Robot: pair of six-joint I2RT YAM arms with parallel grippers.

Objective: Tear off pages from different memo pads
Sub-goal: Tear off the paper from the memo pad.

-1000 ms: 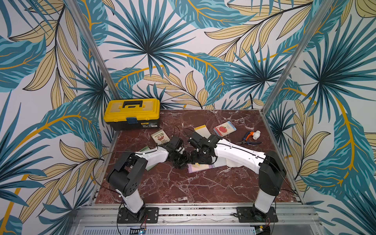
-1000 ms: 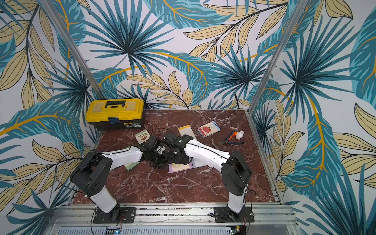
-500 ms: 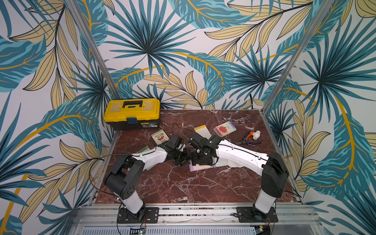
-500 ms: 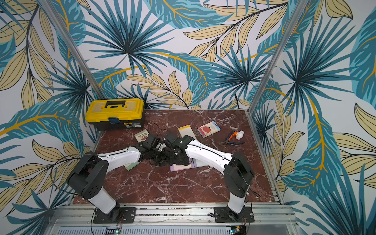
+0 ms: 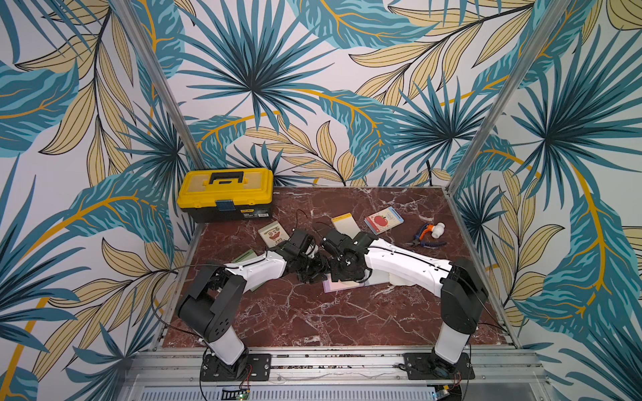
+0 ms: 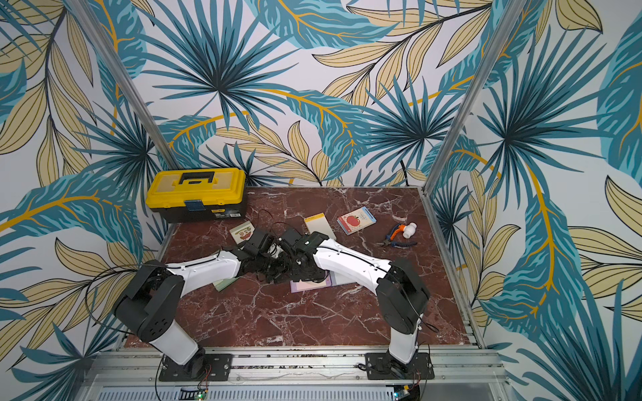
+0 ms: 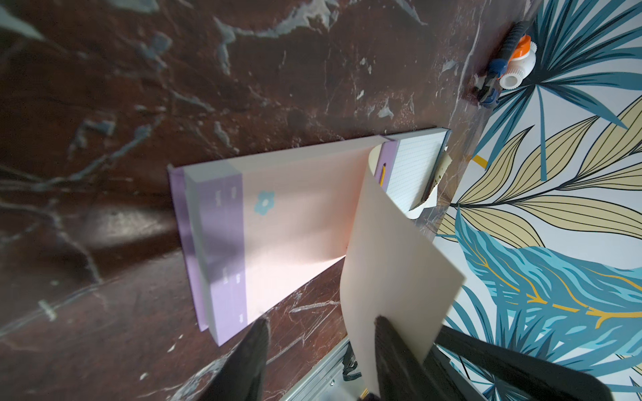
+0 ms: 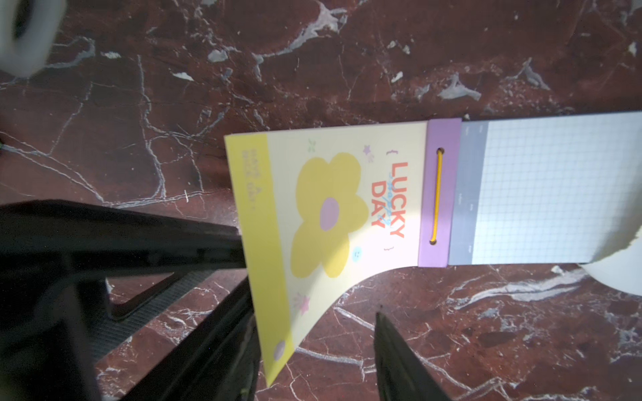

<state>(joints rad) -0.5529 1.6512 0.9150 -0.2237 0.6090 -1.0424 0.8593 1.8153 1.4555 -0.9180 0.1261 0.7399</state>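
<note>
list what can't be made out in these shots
Both top views: lilac pad, mostly under the right arm.
Both top views: green pad, largely under the left arm.
Left wrist view: print on the pad's lilac strip, blurred.
Right wrist view: white object, blurred, cut off at the corner.

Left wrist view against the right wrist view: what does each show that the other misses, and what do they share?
Only the left wrist view: a lilac memo pad with a pink top page and blue flower, the pliers and white-headed mallet near the wall, and the blank cream underside of the lifted cover. Only the right wrist view: the printed side of that cover, a yellow flower and "LUCKY DAY". Both: the grid-page memo pad with its lilac binding and yellow elastic, a curled cream page at its far end, and the marble table.
</note>
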